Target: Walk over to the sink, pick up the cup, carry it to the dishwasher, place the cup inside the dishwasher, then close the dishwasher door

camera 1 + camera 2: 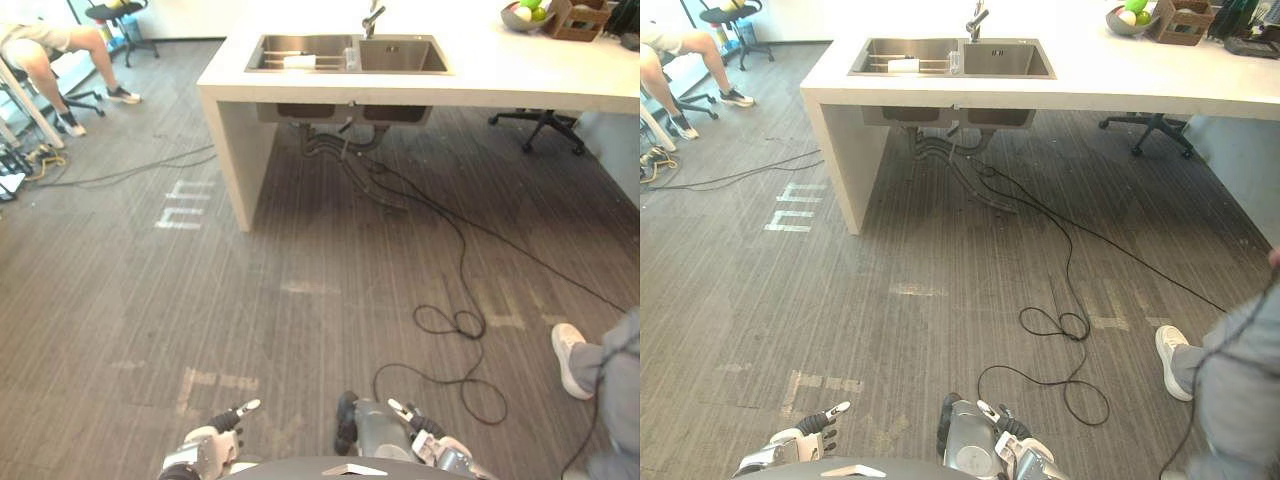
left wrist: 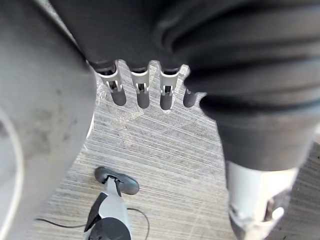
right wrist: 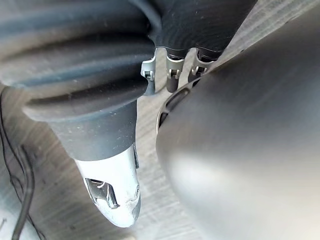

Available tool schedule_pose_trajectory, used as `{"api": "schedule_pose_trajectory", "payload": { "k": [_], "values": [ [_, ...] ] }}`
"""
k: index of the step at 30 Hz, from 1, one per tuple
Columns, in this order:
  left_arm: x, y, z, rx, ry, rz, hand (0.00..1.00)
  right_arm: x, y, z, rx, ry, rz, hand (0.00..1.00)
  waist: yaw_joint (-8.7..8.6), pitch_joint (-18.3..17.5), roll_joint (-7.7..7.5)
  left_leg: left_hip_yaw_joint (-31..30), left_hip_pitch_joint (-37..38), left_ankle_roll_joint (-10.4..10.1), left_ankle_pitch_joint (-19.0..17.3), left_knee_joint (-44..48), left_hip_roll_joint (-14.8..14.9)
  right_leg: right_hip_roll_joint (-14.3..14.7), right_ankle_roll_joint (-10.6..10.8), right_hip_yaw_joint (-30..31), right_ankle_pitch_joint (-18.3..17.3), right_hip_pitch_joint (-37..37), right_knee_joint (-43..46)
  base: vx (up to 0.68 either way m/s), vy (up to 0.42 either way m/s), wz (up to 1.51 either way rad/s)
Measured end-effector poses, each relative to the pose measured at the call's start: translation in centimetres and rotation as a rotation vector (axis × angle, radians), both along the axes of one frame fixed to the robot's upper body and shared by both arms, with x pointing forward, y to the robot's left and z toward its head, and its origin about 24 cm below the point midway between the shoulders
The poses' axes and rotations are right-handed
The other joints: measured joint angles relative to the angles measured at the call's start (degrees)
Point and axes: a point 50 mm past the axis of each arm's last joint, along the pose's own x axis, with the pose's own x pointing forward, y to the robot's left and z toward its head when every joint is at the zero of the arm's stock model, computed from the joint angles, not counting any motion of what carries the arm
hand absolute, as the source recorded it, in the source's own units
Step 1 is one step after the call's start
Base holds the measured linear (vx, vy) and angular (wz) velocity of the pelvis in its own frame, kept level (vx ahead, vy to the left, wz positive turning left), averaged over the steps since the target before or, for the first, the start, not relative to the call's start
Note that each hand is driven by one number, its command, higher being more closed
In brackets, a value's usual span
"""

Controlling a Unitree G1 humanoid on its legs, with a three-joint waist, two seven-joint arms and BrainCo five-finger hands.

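The steel double sink (image 1: 395, 55) is set in a white counter (image 1: 520, 75) far ahead across the floor. A small clear cup (image 1: 350, 58) stands upright at the divider between the two basins, next to a white item (image 1: 299, 62) on a rack in the left basin. My left hand (image 1: 215, 432) hangs low at my side, fingers (image 2: 142, 92) straight and empty. My right hand (image 1: 425, 435) hangs at the other side, fingers (image 3: 172, 75) relaxed, holding nothing. Both hands are far from the cup.
A seated person (image 1: 45, 45) is at the far left beside an office chair (image 1: 120, 20). Another person's leg and white shoe (image 1: 570, 355) stand close at the right. Hoses (image 1: 345, 150) hang under the sink. A fruit bowl (image 1: 525, 15) sits on the counter.
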Motion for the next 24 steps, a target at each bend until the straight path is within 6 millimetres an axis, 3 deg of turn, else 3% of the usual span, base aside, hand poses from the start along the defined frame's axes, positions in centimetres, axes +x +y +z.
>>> {"api": "schedule_pose_trajectory", "payload": {
  "k": [2, 3, 4, 5, 6, 8, 9, 10, 12, 13, 15, 17, 18, 19, 20, 22, 24],
  "values": [
    [0.0, 0.4, 0.1, -0.018, -0.017, 0.112, 0.00, -0.7, -0.2, -0.2, 0.016, 0.013, -0.055, 0.00, -0.50, -0.90, 0.64, -2.28, -5.57, -3.15, 3.11, 12.26, 1.81, 1.03, -0.59, -1.00, -2.15, 1.38, 0.31, 0.21, -0.154, 0.13],
    [0.2, 0.5, 0.2, -0.024, -0.042, 0.170, 0.00, -1.5, -0.6, -0.3, 0.012, 0.022, -0.090, 0.00, -0.60, -1.53, 1.65, -4.47, -10.78, -7.34, 9.14, 22.52, 3.71, 2.35, -0.39, -1.45, -3.08, 3.15, -0.43, 0.29, -0.122, 0.00],
    [0.2, 0.7, 0.2, -0.018, -0.067, 0.219, 0.00, -2.1, -0.9, -0.3, -0.004, 0.032, -0.093, 0.00, -0.42, -1.69, 2.42, -5.08, -14.76, -7.22, 19.30, 30.67, 5.57, 4.43, -0.82, -1.38, -3.93, 6.41, -3.04, 0.30, -0.112, -0.05],
    [0.0, 0.9, 0.3, -0.009, -0.075, 0.242, 0.00, -2.3, -1.1, -0.3, -0.015, 0.036, -0.087, 0.00, -0.18, -1.45, 2.03, -5.47, -16.73, -6.30, 24.37, 34.28, 6.34, 5.26, -0.79, -1.35, -3.90, 8.51, -5.42, 0.34, -0.104, 0.02],
    [0.4, 1.3, 0.5, 0.020, -0.102, 0.260, 0.00, -2.4, -1.2, -0.3, -0.030, 0.034, -0.081, 0.00, -0.58, -1.58, 2.27, -5.32, -22.23, -5.33, 22.06, 41.15, 6.17, 6.31, -0.53, -1.48, -3.73, 12.51, -9.81, 0.35, -0.083, 0.17],
    [1.8, 1.3, 1.2, 0.140, -0.170, 0.145, 0.00, -2.7, -0.9, -0.6, -0.020, 0.047, -0.109, 0.00, -0.31, -1.52, 1.30, -1.78, -29.41, -3.92, 16.38, 41.33, 3.50, 6.13, 0.87, -1.59, -2.77, 16.91, -15.87, 0.33, -0.078, 0.03],
    [2.7, 0.8, 1.7, 0.217, -0.216, 0.020, 0.00, -2.5, -0.6, -0.6, -0.005, 0.044, -0.108, 0.00, 1.00, -1.57, 0.57, 1.89, -30.65, -3.23, 13.95, 32.04, 1.59, 5.33, 0.66, -1.68, -0.66, 18.61, -19.01, 0.27, -0.049, -0.48],
    [3.6, -0.1, 2.2, 0.258, -0.259, -0.079, 0.00, -1.6, 0.0, -0.4, 0.008, 0.018, -0.072, 0.00, 2.00, -1.57, 0.29, 4.39, -30.18, -2.11, 13.56, 16.47, -0.32, 4.97, 0.06, -1.10, 0.30, 19.38, -20.81, 0.33, -0.018, -0.52],
    [4.7, -1.4, 3.0, 0.257, -0.316, -0.121, 0.00, -0.4, 0.4, 0.0, 0.005, -0.032, -0.055, 0.00, 1.95, -1.46, 0.18, 5.09, -28.53, -1.13, 15.57, -2.28, -2.78, 4.56, 0.21, -0.51, -0.08, 19.99, -21.24, 0.31, 0.038, -0.33],
    [5.5, -2.5, 3.5, 0.251, -0.353, -0.128, 0.00, 0.7, 0.8, 0.3, 0.006, -0.064, -0.025, 0.00, 2.34, -0.80, -0.91, 4.96, -27.71, -1.35, 17.71, -11.83, -4.96, 2.84, 0.93, 0.87, -2.30, 20.34, -19.26, 0.28, 0.070, -0.25],
    [6.0, -2.9, 3.8, 0.261, -0.374, -0.142, 0.00, 1.5, 1.3, 0.5, 0.013, -0.082, -0.004, 0.00, 2.12, -0.19, -1.91, 5.26, -27.60, -2.13, 19.36, -14.76, -5.92, 1.49, 2.24, 1.63, -4.77, 21.45, -17.36, 0.41, 0.142, -0.16],
    [6.1, -3.2, 4.0, 0.329, -0.386, -0.231, 0.00, 1.2, 1.2, 0.4, 0.022, -0.061, 0.005, 0.00, 2.33, -0.56, -0.95, 6.45, -26.89, -2.49, 21.28, -15.56, -5.25, 1.57, 4.64, 1.94, -8.44, 23.92, -15.62, 0.44, 0.221, -0.05],
    [6.0, -3.4, 4.0, 0.335, -0.392, -0.272, 0.00, 1.0, 0.9, 0.3, 0.020, -0.044, 0.006, 0.00, 2.45, -0.89, -0.03, 6.67, -25.79, -1.43, 22.61, -16.41, -4.82, 1.97, 5.57, 2.19, -10.23, 25.32, -15.05, 0.47, 0.286, -0.08],
    [6.1, -3.2, 4.0, 0.350, -0.401, -0.319, 0.00, 0.8, 1.1, 0.2, 0.024, -0.030, 0.002, 0.00, 2.64, -1.27, -0.68, 7.35, -25.23, 2.94, 27.79, -14.62, -5.48, 1.03, 6.52, 3.65, -12.55, 26.80, -14.27, 0.48, 0.275, -0.07],
    [6.3, -2.6, 4.2, 0.385, -0.412, -0.387, 0.00, 0.4, 1.9, -0.1, 0.048, -0.002, -0.004, 0.00, 2.57, -2.45, -3.25, 8.34, -26.37, 3.87, 23.83, -11.60, -7.43, -0.85, 5.92, 5.46, -13.82, 27.10, -14.31, 0.61, 0.281, -0.05],
    [7.0, -2.3, 4.4, 0.429, -0.427, -0.495, 0.00, -0.3, 2.4, -0.6, 0.077, 0.047, -0.053, 0.00, 2.41, -3.55, -5.04, 8.82, -27.59, 4.86, 19.97, -8.12, -9.14, -2.28, 7.03, 9.47, -12.65, 25.56, -11.80, 0.57, 0.235, 0.03],
    [7.2, -2.6, 4.5, 0.426, -0.441, -0.555, 0.00, -0.4, 1.6, -0.6, 0.071, 0.043, -0.118, 0.00, 2.30, -3.54, -4.84, 9.83, -25.29, 5.81, 17.54, -8.61, -10.17, -4.00, 10.45, 11.33, -9.98, 21.66, -1.46, 0.45, 0.233, -0.10]
  ]
}}
